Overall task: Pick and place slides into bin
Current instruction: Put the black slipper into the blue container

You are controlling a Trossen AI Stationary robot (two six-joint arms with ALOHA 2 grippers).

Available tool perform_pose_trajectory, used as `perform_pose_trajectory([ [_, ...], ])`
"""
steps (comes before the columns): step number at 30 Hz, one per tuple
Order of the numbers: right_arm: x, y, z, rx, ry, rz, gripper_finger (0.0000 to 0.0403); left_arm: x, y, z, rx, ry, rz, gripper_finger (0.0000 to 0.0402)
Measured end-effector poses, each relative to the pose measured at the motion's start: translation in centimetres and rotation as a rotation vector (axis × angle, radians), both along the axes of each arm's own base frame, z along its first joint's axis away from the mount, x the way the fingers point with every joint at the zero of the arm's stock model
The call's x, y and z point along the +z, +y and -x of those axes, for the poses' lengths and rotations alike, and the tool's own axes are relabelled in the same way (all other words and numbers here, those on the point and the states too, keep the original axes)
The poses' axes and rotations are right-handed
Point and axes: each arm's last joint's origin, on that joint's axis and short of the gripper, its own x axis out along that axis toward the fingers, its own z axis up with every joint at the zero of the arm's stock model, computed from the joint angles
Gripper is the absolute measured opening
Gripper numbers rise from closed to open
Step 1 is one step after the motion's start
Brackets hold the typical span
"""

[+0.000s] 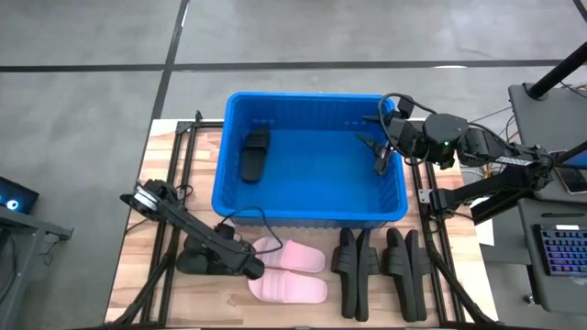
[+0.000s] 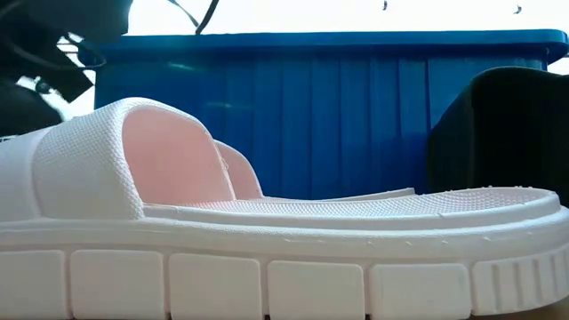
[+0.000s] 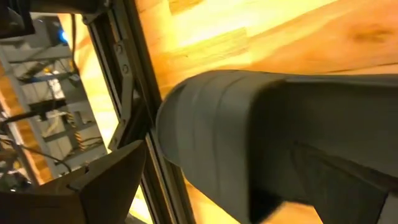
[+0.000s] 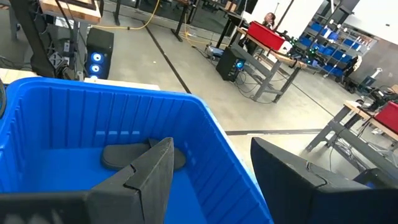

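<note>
The blue bin [image 1: 312, 197] stands at mid table with one black slide [image 1: 255, 153] lying on its floor at the left. In front of it lie two pale pink slides [image 1: 295, 257] [image 1: 290, 290] and several black slides [image 1: 378, 266], soles on the wood. My left gripper [image 1: 253, 266] is low over a black slide left of the pink slides, open. In its wrist view one slide's rounded end [image 3: 211, 137] lies between its fingers [image 3: 106, 186]; I cannot tell if they touch it. My right gripper [image 1: 380, 147] hangs open over the bin's right part with nothing between its fingers [image 4: 149, 168].
Black metal frame rails [image 1: 170, 229] run along the table's left and right sides, close to my left arm. The low view is filled by the near pink slide [image 2: 267, 231], with the bin wall [image 2: 338, 107] behind it. Desks and a keyboard [image 1: 559, 252] stand right of the table.
</note>
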Motion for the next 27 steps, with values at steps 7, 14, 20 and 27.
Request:
perform_pose_trajectory([
  [7,0.0,0.0,0.0,0.0,0.0,0.0,0.0206,-1.6,-0.3,0.8,-0.043,-0.003,-0.005,0.0384],
  [14,0.0,0.0,0.0,0.0,0.0,0.0,0.0206,-2.5,-0.1,1.2,-0.052,-0.016,0.018,0.038],
  [20,0.0,0.0,0.0,-0.002,-0.005,-0.008,0.0206,-2.5,0.1,1.6,-0.055,0.014,-0.006,0.033],
  [27,0.0,0.0,0.0,-0.006,-0.013,-0.023,0.0206,-3.2,0.4,2.2,-0.052,0.037,-0.014,0.0233],
])
